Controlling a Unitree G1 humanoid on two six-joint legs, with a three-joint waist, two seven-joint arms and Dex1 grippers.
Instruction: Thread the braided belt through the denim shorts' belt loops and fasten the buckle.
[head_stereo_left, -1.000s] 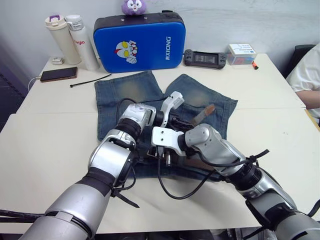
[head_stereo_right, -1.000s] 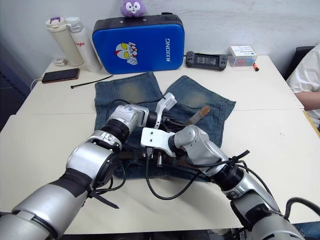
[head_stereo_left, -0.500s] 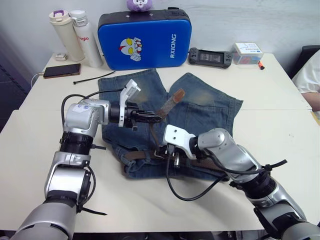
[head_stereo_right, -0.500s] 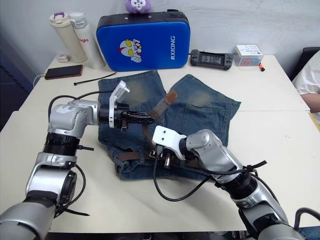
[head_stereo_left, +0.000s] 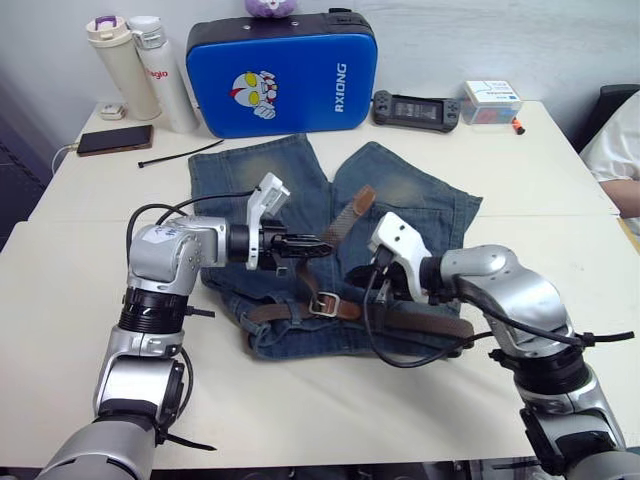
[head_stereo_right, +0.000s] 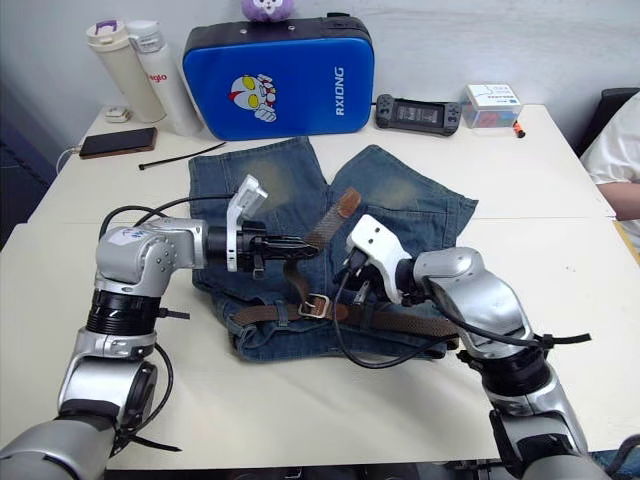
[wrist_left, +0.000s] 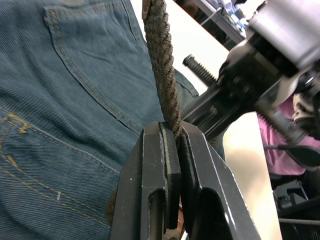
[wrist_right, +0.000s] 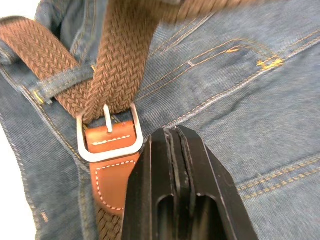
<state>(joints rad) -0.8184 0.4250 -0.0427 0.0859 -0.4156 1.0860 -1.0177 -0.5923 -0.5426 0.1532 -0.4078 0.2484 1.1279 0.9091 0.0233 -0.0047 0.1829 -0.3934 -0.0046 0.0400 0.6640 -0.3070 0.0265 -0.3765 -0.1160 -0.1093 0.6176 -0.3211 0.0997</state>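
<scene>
A wide cream bench (head_stereo_left: 90, 290) carries the work, bare on both flanks and along its near edge, with its clutter pushed to the far side: a blue case (head_stereo_left: 280, 70), two flasks (head_stereo_left: 140, 70), a phone (head_stereo_left: 103, 140), a handheld game console (head_stereo_left: 416, 108), a small box (head_stereo_left: 490, 100) and a thin black cable tie (head_stereo_left: 180, 156). A person's white sleeve (head_stereo_left: 612, 160) shows at the far right edge.

The denim shorts (head_stereo_left: 420, 215) lie flat at the middle of the bench, waistband toward the robot and legs spread toward the case. The braided belt (head_stereo_left: 420, 322) runs along the waistband under the belt loops (wrist_right: 62, 80), and its tail passes through the buckle (head_stereo_left: 321, 303) near the middle of the waistband, then rises off the denim toward the far right.

The left arm reaches in from the left, forearm level above the shorts, and the left gripper (head_stereo_left: 305, 246) is clamped on the raised belt tail just above the buckle. The right arm bends in from the right, and the right gripper (head_stereo_left: 378, 284) hovers just right of the buckle with its fingers (wrist_right: 172, 180) pressed together and empty.
</scene>
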